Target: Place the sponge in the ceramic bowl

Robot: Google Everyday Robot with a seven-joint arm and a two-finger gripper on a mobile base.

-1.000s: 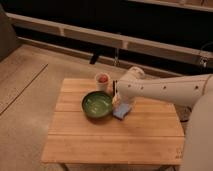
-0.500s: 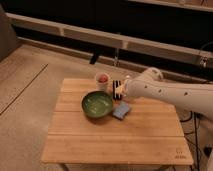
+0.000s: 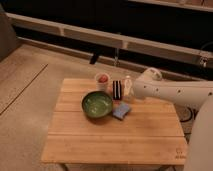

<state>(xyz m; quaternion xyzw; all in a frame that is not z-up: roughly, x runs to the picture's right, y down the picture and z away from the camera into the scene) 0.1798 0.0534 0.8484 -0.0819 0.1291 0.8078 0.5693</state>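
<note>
Flat lt-blue sponge (image 3: 121, 111), gripper (image 3: 127, 86) beyond it

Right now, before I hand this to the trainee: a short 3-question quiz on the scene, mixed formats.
1. True or false: the sponge lies inside the ceramic bowl.
2. Where is the gripper?
A) directly over the bowl
B) at the far side of the table, beside the dark-and-white upright object
C) past the table's near edge
3. Fill in: seen from the camera, the white cup with red contents stands ___ the bowl.

Key
1. False: the sponge lies flat on the table, just beside the bowl.
2. B
3. behind
</note>
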